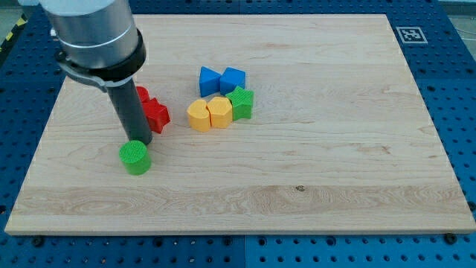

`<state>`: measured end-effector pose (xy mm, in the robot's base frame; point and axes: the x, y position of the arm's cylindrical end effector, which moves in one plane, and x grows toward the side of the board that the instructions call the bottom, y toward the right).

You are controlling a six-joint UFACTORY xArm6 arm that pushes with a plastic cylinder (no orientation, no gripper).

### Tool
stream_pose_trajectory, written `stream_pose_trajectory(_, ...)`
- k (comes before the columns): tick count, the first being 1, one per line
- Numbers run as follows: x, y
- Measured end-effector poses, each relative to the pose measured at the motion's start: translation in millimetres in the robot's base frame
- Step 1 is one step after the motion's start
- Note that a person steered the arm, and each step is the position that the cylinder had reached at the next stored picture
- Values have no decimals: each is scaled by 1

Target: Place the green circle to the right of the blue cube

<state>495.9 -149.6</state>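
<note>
The green circle (135, 158) lies on the wooden board (312, 164) at the view's lower left. My tip (139, 142) stands just above it in the view, touching or nearly touching its upper edge. The blue cube (233, 79) sits near the board's middle top, with a blue triangular block (210, 81) on its left side. The green circle is far to the left of and below the blue cube.
A red star-like block (155, 114) and a red block (140, 94) partly hidden behind the rod lie right of my rod. A yellow block (198, 115), a yellow heart-like block (219, 112) and a green star (241, 103) cluster below the blue blocks.
</note>
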Motion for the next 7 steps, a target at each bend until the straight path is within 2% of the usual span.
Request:
stream_pose_trajectory(2, -2, -53)
stream_pose_trajectory(3, 43, -54)
stream_pose_trajectory(4, 69, -47)
stream_pose_trajectory(7, 48, -62)
